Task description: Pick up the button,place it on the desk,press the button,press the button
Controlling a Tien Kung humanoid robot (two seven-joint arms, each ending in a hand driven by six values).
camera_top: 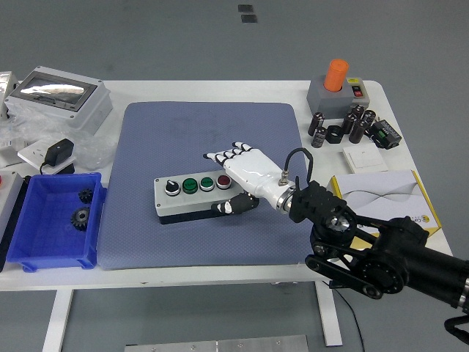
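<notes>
The grey button box (192,195) lies flat on the blue-grey mat (212,132), left of its middle. On its top, from left to right, are a black knob (170,187), two green buttons (198,184) and a red button (223,181). My right hand (223,182) is white on a black arm that comes in from the lower right. It sits at the box's right end with the fingers (222,156) spread and raised past the box's back edge. The thumb (233,205) lies by the front right corner. The left arm is out of view.
A blue bin (51,220) with black gears stands at the left, with a grey lidded case (58,97) and a black adapter (58,154) behind it. At the back right are an orange-capped control box (335,86) and black cylinders (359,121). A yellow-and-white carton (385,202) lies at the right.
</notes>
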